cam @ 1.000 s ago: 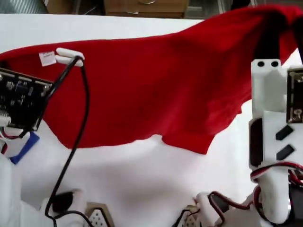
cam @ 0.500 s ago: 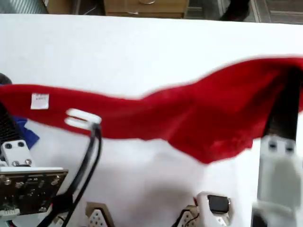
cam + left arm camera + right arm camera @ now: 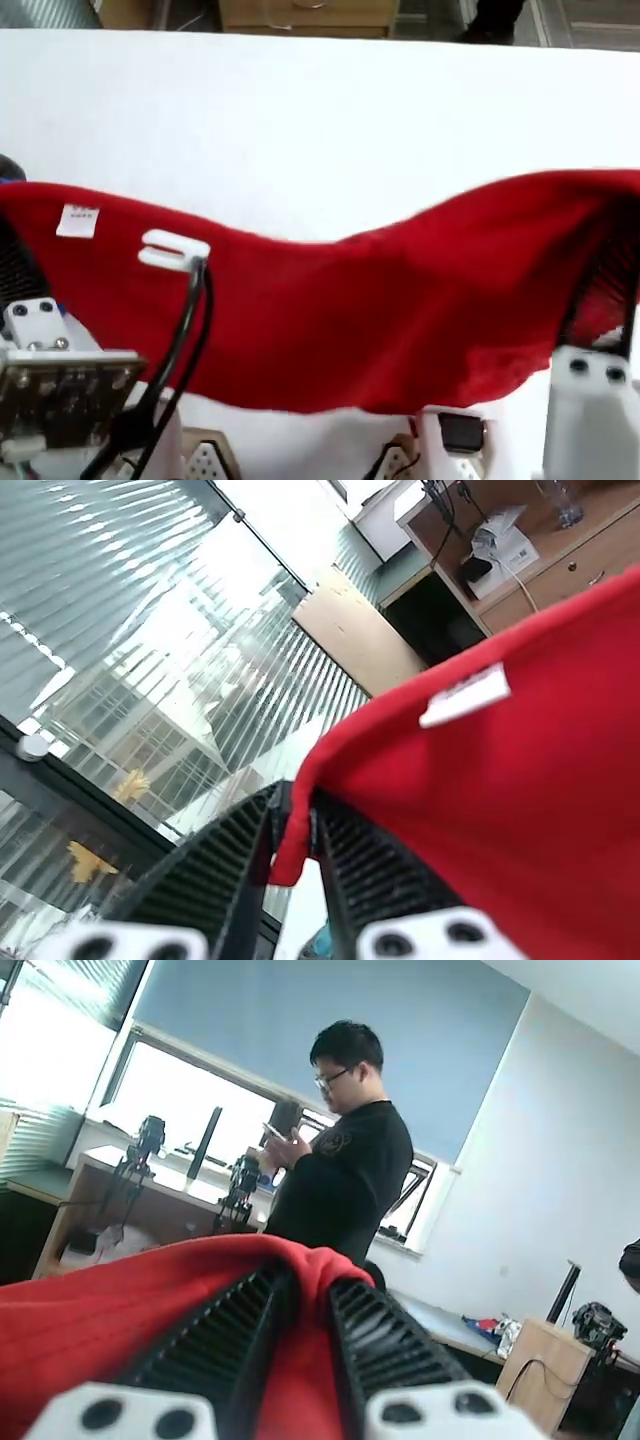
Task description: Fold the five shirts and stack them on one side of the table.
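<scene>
Both jaws are clamped narrow on red cloth. The left gripper (image 3: pixel 293 810) pinches an edge of the shirt (image 3: pixel 520 780), and the right gripper (image 3: pixel 305 1285) bites a fold of the same garment. From above, the shirt is stretched between the two arms. It spans the lower half of the frame from left edge to right edge, over the white table (image 3: pixel 300 110). A small white label (image 3: pixel 77 220) sits on the cloth at the left.
</scene>
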